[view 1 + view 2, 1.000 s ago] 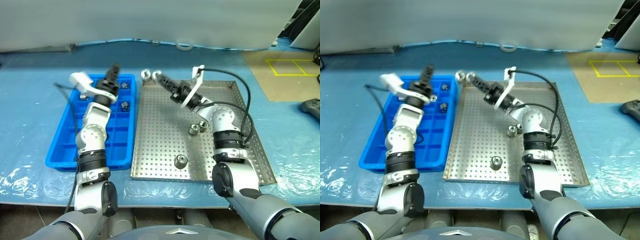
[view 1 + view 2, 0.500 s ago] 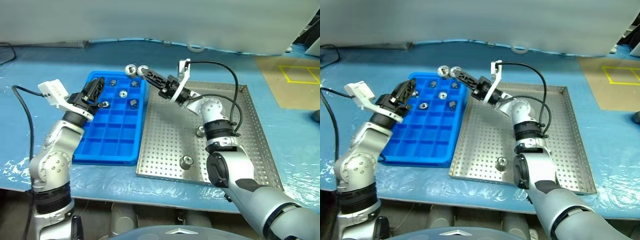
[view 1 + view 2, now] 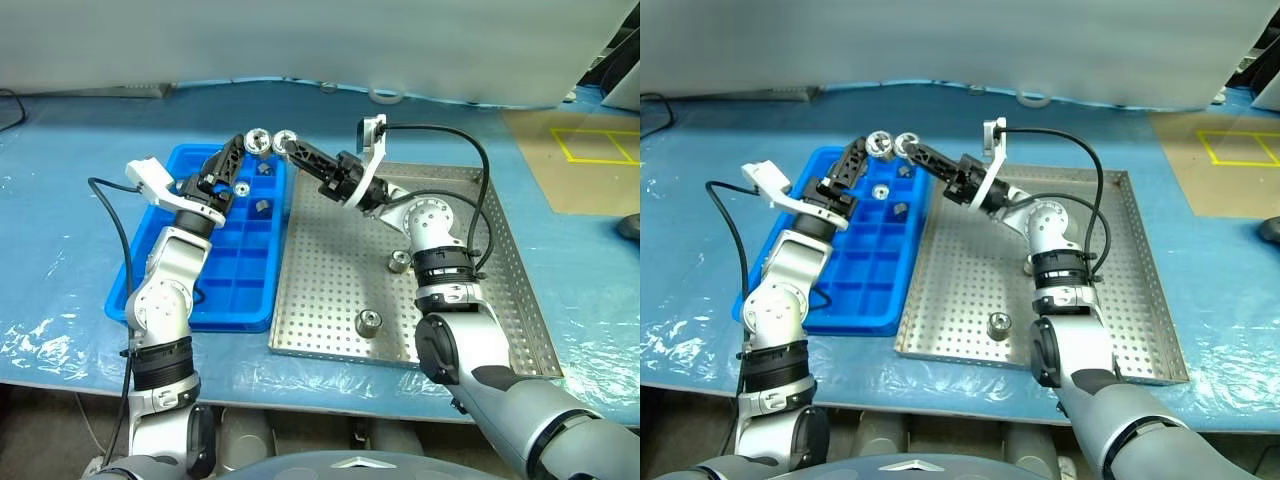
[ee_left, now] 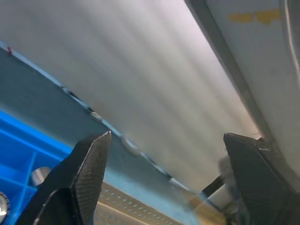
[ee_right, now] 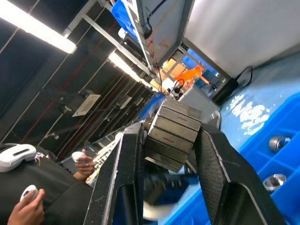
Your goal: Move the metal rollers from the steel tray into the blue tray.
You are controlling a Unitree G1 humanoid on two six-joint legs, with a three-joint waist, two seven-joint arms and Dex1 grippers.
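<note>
A few metal rollers (image 5: 276,159) lie in blue tray (image 5: 290,126) compartments.

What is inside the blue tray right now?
The blue tray holds a few metal rollers in compartments near its far end; the nearer compartments look empty. The left gripper and its arm cover some cells, so an exact count isn't possible.

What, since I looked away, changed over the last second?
The left hand opened and swung right toward the right hand. The right hand carried its roller left, from the steel tray's far corner to over the blue tray's far edge, staying shut on it. Both trays stayed put.
</note>
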